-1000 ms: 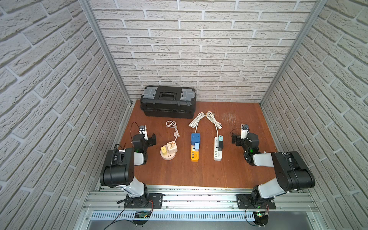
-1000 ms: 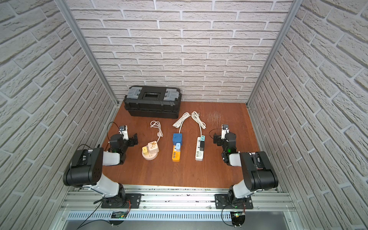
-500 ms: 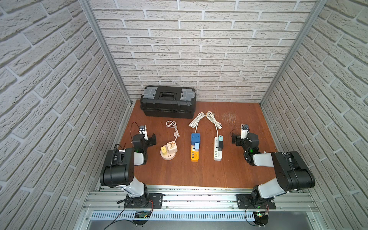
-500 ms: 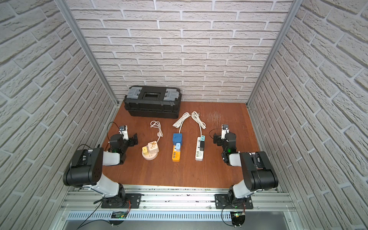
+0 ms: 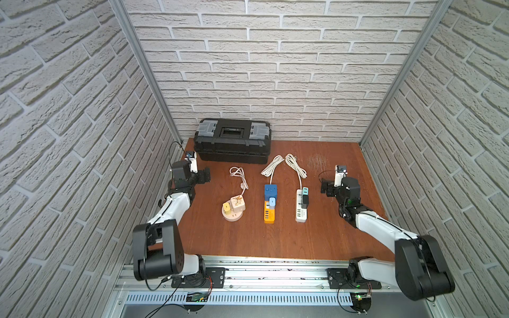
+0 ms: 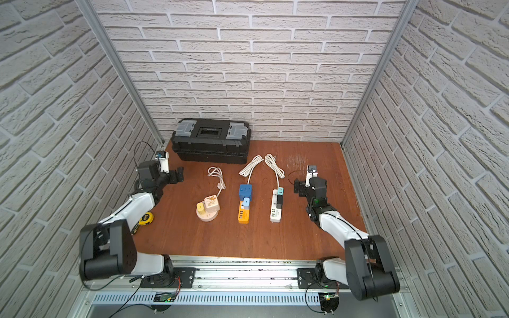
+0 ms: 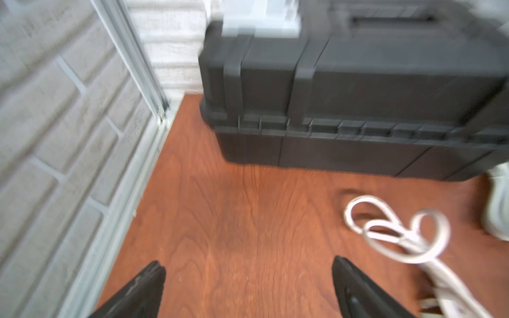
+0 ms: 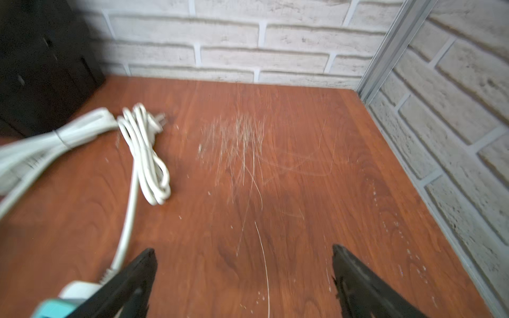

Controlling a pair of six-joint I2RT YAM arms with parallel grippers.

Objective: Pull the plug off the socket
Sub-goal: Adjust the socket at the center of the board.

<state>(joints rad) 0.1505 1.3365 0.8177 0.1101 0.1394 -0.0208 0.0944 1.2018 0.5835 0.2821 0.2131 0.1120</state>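
Reaching is judged to be the step in hand, since no plug is held yet: both grippers are seen wide apart and empty. The left gripper [image 5: 205, 176] hangs at the left side of the table [image 5: 248, 242], just in front of the toolbox [image 5: 232, 140]. The right gripper [image 5: 324, 188] hangs at the right side, beside the white strip [image 5: 301, 212]. Three sockets lie in a row in the middle: a round socket [image 5: 233, 216] with a yellow plug [image 5: 226, 207] and a beige adapter [image 5: 238, 203], an orange strip [image 5: 269, 214] with a blue cube [image 5: 270, 191] and a pale plug [image 5: 272, 203], and the white strip with a teal plug [image 5: 305, 190] and a black plug [image 5: 305, 202] just beside each other at its far end. Which plug is meant cannot be told from the task. Whichever is chosen, it is best approached from above by the nearer gripper, with the jaws turned across the plug's flat sides and kept clear of its neighbour. The grip should be taken low on the body. As the strips are probably light, the socket is likely to be lifted along with the plug unless it is pinned at a bare part by the other gripper. The pull should then be made straight along the pins, without sideways rocking.
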